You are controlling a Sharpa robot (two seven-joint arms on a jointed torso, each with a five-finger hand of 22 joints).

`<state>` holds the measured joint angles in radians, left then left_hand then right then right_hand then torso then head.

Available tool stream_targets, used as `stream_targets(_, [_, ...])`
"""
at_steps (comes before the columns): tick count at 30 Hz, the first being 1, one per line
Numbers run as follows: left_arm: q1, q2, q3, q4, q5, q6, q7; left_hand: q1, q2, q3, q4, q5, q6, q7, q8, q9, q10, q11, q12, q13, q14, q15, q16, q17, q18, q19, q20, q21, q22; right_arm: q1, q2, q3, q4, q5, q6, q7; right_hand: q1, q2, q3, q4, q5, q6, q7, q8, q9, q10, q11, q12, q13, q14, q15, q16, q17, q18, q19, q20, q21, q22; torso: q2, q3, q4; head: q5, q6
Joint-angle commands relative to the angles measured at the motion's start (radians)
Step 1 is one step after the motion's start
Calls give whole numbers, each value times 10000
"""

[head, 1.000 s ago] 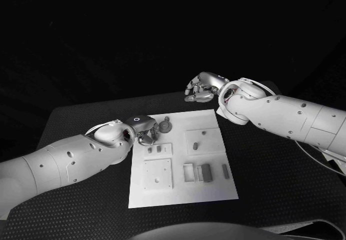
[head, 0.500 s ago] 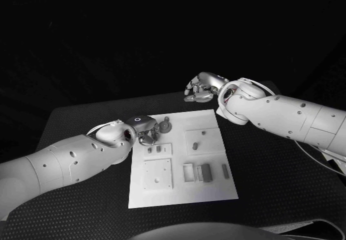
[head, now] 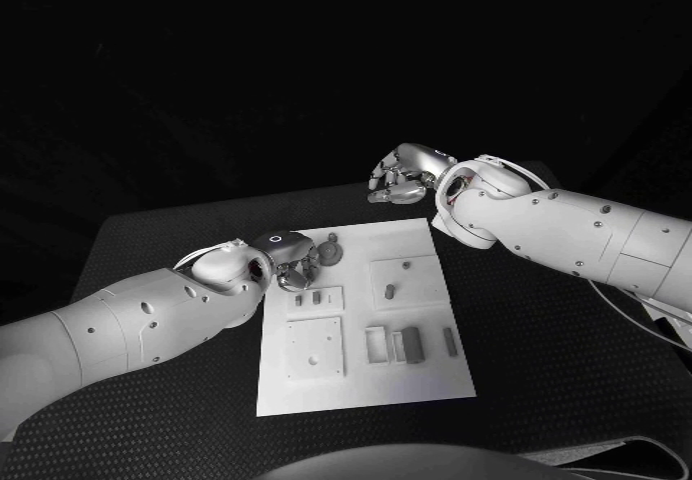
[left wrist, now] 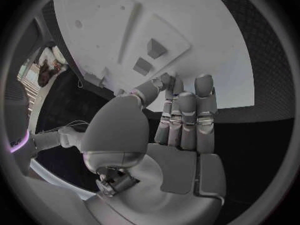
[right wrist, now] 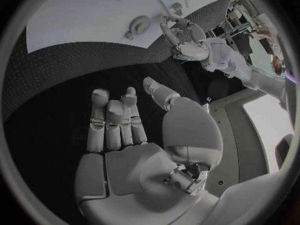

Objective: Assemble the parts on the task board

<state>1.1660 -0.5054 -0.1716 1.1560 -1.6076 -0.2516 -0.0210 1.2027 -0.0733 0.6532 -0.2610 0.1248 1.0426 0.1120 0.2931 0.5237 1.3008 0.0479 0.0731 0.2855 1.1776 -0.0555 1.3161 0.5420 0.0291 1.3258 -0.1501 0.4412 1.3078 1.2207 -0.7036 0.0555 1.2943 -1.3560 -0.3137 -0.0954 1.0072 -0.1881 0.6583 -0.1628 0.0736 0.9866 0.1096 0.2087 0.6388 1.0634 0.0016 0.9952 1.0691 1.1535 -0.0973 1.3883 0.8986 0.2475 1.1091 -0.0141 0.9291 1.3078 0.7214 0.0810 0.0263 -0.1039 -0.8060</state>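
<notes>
Almost nothing is being changed against the earlier head views: the left hand (head: 286, 258) is still being kept low at the far left corner of the task board (head: 433, 375), and no part is seen displaced, so the assembly is judged as not advancing at this moment. The left fingers (left wrist: 178, 107) are being held curled and nearly closed. The round part (head: 332, 252) is lying on the board just beside them. The right hand (head: 405, 172) is being held empty, fingers apart, beyond the board's far edge over the counter (head: 548, 340).
</notes>
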Motion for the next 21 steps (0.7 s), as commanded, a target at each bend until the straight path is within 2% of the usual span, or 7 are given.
stream_targets(1, [-121,16,-127,-1,-134,547,49,41,114,33,-19,34,114,-4,60,15,84,10,44,27,78,-77,71,-7,852,-11,-53,-61,117,-2,5,5,12,-38,43,72,22,105,-5,12,19,1,72,22,-6,45,39,49,-12,27,-24,-2,-17,143,17,-34,-24,158,3,-11,9,-7,-10])
stream_targets(17, [-125,-16,-214,57,-138,387,101,45,100,31,-55,49,155,-26,81,21,134,-12,47,46,87,-99,93,4,837,-1,-70,-79,122,-2,34,5,4,-38,49,74,19,106,-5,12,20,1,72,22,-6,45,39,49,-13,27,-24,-2,-18,143,16,-33,-25,157,14,-20,25,15,-5])
stream_targets(21, [-128,-19,-215,52,-134,356,107,44,99,31,-58,51,154,-26,81,20,133,-12,45,47,86,-99,94,5,834,-4,-70,-84,122,-2,35,5,-2,-39,40,76,19,106,-5,13,20,1,72,23,-6,45,39,49,-13,27,-24,-2,-18,143,16,-33,-25,157,10,-17,10,28,-14])
